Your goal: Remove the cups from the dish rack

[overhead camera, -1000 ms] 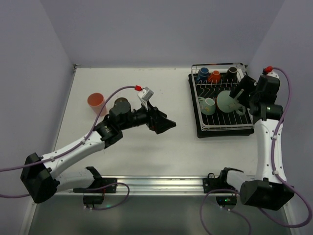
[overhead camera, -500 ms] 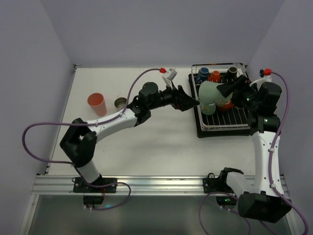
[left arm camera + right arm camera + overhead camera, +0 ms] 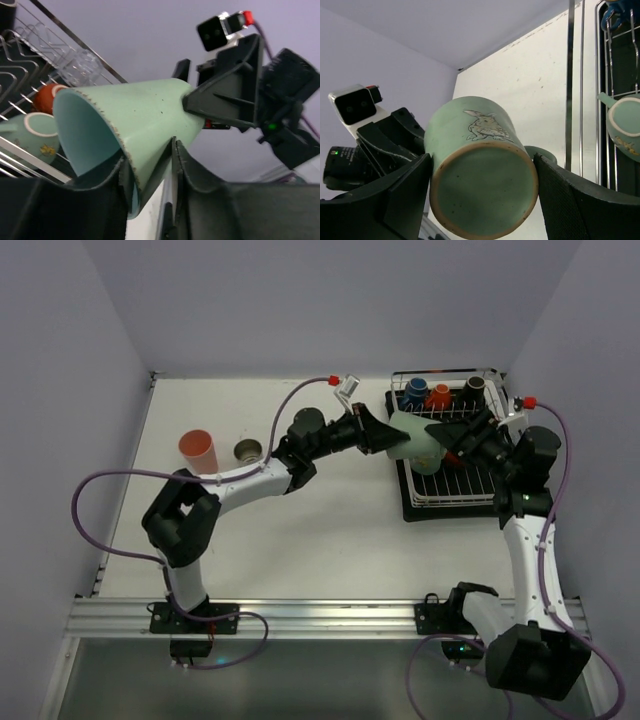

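Note:
A pale teal handled mug (image 3: 415, 438) with a rabbit drawing (image 3: 485, 127) hangs on its side above the left edge of the dish rack (image 3: 460, 502), held from both ends. My right gripper (image 3: 447, 435) is shut on its base (image 3: 482, 195). My left gripper (image 3: 385, 435) is shut on the rim, one finger (image 3: 95, 200) inside the mouth and the other (image 3: 200, 170) on the outer wall (image 3: 145, 110). In the rack stand blue (image 3: 415, 392), orange (image 3: 439, 395) and dark (image 3: 474, 388) cups, and a small teal cup (image 3: 625, 125).
A salmon-pink tumbler (image 3: 197, 450) and a metallic-brown cup (image 3: 247, 450) stand on the white table at the left. A clear glass (image 3: 80, 65) sits at the rack's right side. Purple walls close in on three sides.
My left arm swung from mid-table to the rack and its jaws closed on the mug's rim. My right gripper lifted the mug out of the rack and carried it leftward.

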Robot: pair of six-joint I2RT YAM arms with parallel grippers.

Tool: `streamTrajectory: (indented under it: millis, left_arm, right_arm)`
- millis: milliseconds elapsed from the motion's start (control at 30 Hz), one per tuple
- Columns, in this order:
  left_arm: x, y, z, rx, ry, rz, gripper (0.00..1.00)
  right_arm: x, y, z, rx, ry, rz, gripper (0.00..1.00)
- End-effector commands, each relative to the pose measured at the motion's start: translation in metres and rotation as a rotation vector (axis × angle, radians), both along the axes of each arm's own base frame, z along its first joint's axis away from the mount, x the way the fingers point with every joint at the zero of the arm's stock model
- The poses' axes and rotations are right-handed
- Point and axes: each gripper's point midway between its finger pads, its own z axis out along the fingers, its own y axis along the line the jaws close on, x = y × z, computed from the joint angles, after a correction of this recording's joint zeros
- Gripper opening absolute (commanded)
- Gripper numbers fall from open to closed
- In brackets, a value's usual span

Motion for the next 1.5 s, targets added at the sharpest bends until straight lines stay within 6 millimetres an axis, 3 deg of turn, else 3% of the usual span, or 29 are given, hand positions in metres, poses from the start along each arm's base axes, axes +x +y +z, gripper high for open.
streamTrajectory:
  millis: [0, 33, 67, 167, 200, 333, 467, 500, 533, 567, 633, 733, 767, 833, 867, 1033, 1133, 1333, 1467]
  left_arm:
    - [-0.030, 0.012, 0.063, -0.172, -0.139, -0.037, 0.17]
    - [-0.032, 0.015, 0.065, -0.173, -0.143, -0.030, 0.10]
    - [-0.036, 0.021, 0.074, -0.171, -0.160, -0.018, 0.00]
    - [-0.036, 0.039, 0.074, -0.109, -0.169, 0.065, 0.00]
    - [-0.033, 0.044, 0.077, -0.090, -0.170, 0.102, 0.00]
    - [-0.025, 0.075, 0.072, 0.076, -0.187, 0.257, 0.00]
    - [-0.010, 0.116, 0.056, 0.331, -0.190, 0.434, 0.00]
    - [-0.008, 0.121, 0.052, 0.371, -0.186, 0.448, 0.00]
    - [-0.005, 0.129, 0.026, 0.495, -0.158, 0.461, 0.00]
    - [0.000, 0.132, 0.036, 0.521, -0.167, 0.482, 0.00]
    - [0.010, 0.138, 0.023, 0.623, -0.151, 0.515, 0.00]
    - [0.032, 0.141, -0.011, 0.832, -0.130, 0.526, 0.00]
    - [0.040, 0.139, -0.033, 0.914, -0.098, 0.512, 0.00]
    - [0.052, 0.143, -0.054, 0.994, -0.070, 0.522, 0.00]
    - [0.058, 0.142, -0.074, 1.051, -0.049, 0.507, 0.00]
    - [0.079, 0.157, -0.134, 1.204, 0.047, 0.487, 0.00]
    - [0.085, 0.163, -0.160, 1.258, 0.088, 0.450, 0.00]
    - [0.085, 0.164, -0.198, 1.347, 0.131, 0.378, 0.00]
    - [0.086, 0.168, -0.210, 1.383, 0.138, 0.381, 0.00]
  right_arm:
    - [-0.014, 0.021, 0.029, 0.065, -0.117, 0.115, 0.13]
    - [-0.015, 0.026, 0.023, 0.072, -0.107, 0.127, 0.19]
    - [-0.016, 0.028, 0.020, 0.074, -0.105, 0.132, 0.35]
    - [-0.021, 0.036, 0.016, 0.072, -0.107, 0.140, 0.60]
    - [-0.025, 0.037, 0.017, 0.073, -0.114, 0.145, 0.74]
    - [-0.034, 0.047, 0.016, 0.066, -0.120, 0.165, 0.97]
    - [-0.042, 0.051, 0.008, 0.029, -0.124, 0.174, 0.99]
    - [-0.041, 0.049, 0.005, 0.016, -0.124, 0.156, 0.99]
    - [-0.044, 0.049, 0.001, 0.003, -0.123, 0.150, 0.99]
    - [-0.046, 0.048, -0.006, -0.009, -0.102, 0.143, 0.99]
    - [-0.046, 0.042, -0.018, -0.053, -0.090, 0.107, 0.99]
    - [-0.052, 0.038, -0.026, -0.098, -0.101, 0.079, 0.99]
    - [-0.055, 0.037, -0.026, -0.112, -0.113, 0.078, 0.99]
    - [-0.059, 0.037, -0.034, -0.128, -0.104, 0.077, 0.99]
    - [-0.060, 0.035, -0.035, -0.147, -0.117, 0.068, 0.99]
    - [-0.065, 0.032, -0.049, -0.179, -0.112, 0.053, 0.99]
    - [-0.067, 0.031, -0.057, -0.192, -0.105, 0.056, 0.99]
    - [-0.071, 0.039, -0.062, -0.190, -0.124, 0.087, 0.99]
    - [-0.070, 0.040, -0.061, -0.197, -0.128, 0.095, 0.99]
